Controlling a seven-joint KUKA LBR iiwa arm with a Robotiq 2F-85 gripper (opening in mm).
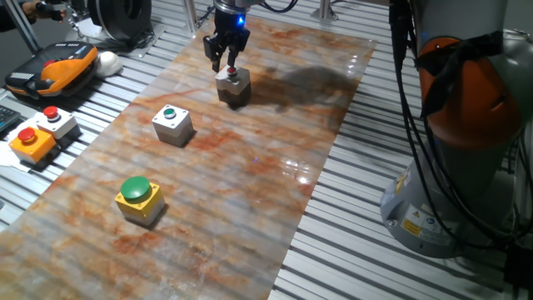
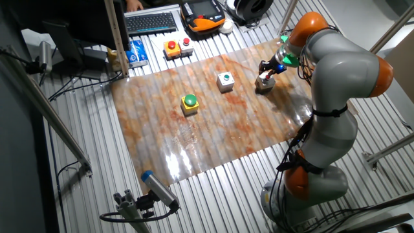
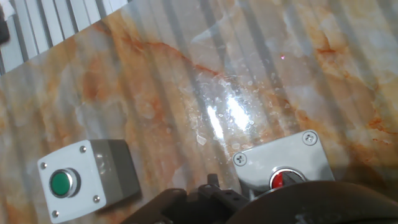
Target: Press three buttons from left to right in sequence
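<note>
The light grey box with the small red button (image 1: 234, 87) stands at the far end of the marbled board; it also shows in the other fixed view (image 2: 264, 81) and the hand view (image 3: 283, 165). My gripper (image 1: 225, 67) (image 2: 266, 70) hangs right over it, with one fingertip at the red button and a gap between the two fingers. The light grey box with the small green button (image 1: 172, 125) (image 2: 225, 80) (image 3: 81, 180) stands mid-board. The yellow box with the large green dome (image 1: 138, 198) (image 2: 189, 103) is nearest the front.
An orange box with a red button (image 1: 32, 143) and a grey box with a raised red button (image 1: 55, 121) sit off the board on the slatted table. A teach pendant (image 1: 54, 68) and a keyboard (image 2: 151, 22) lie beyond. The robot's base (image 1: 466, 125) stands beside the board (image 1: 250, 192).
</note>
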